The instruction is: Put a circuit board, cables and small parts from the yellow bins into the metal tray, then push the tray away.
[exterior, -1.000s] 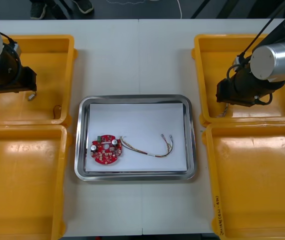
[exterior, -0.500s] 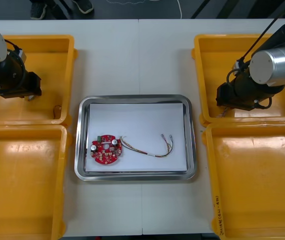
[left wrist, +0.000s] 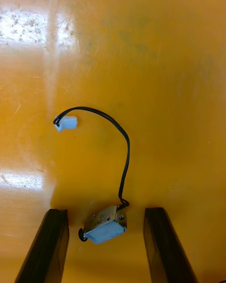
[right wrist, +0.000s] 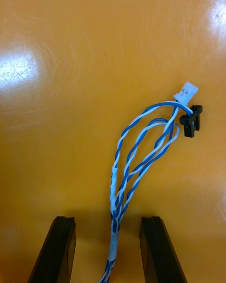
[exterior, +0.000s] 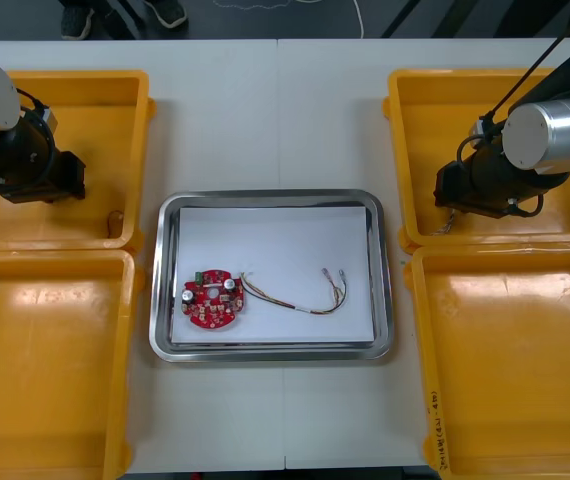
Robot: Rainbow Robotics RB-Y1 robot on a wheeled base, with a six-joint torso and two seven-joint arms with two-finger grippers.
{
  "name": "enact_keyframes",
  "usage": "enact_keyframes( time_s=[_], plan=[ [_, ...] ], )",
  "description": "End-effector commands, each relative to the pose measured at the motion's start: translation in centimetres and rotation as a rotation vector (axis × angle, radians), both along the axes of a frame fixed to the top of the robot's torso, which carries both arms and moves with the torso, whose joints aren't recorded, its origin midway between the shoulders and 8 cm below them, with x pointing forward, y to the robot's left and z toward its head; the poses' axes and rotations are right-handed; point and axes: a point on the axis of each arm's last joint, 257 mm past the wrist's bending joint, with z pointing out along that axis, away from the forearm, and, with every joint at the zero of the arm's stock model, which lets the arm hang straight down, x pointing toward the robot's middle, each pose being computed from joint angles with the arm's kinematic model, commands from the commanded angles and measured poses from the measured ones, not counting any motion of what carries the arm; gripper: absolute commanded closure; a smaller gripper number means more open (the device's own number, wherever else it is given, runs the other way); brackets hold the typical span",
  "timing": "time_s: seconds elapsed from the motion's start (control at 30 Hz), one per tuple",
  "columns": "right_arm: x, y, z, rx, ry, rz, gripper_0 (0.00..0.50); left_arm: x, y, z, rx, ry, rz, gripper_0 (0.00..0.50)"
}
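Note:
The metal tray, white inside, holds a round red circuit board and a red and yellow cable. My left gripper is low in the far left yellow bin. In the left wrist view it stands open, with a small metal part on a black cable between its fingers. My right gripper is down in the far right yellow bin. In the right wrist view it is open astride a twisted blue and white cable.
Two more yellow bins stand near the table's front, one at the left and one at the right. A small brownish item lies in the near corner of the far left bin. Bare table runs behind and in front of the tray.
My left gripper has shifted a little to the right and toward the tray inside its bin, covering the small part. The right gripper has barely moved.

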Motion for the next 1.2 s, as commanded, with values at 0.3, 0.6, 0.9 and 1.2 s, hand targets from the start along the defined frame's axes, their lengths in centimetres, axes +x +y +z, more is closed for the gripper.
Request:
enact_keyframes(
  time_s=[0.3, 0.6, 0.9, 1.2],
  plan=[
    [-0.7, -0.6, -1.1, 0.023, 0.044, -0.056, 0.500, 1.6, -1.9, 2.1, 0.008, -0.039, -0.039, 0.500],
    [-1.0, -1.0, 1.6, 0.000, 0.081, -0.040, 0.500, 1.2, -1.7, 4.3, -0.007, -0.047, -0.019, 0.500],
    [-0.7, -0.2, 7.7, 0.096, 0.054, 0.000, 0.500, -0.5, -0.7, 10.6, -0.001, -0.095, 0.021, 0.500],
    [-1.7, -0.1, 11.1, 0.034, 0.015, 0.062, 0.500, -3.5, -0.4, 14.5, -0.002, -0.096, 0.119, 0.500]
  ],
)
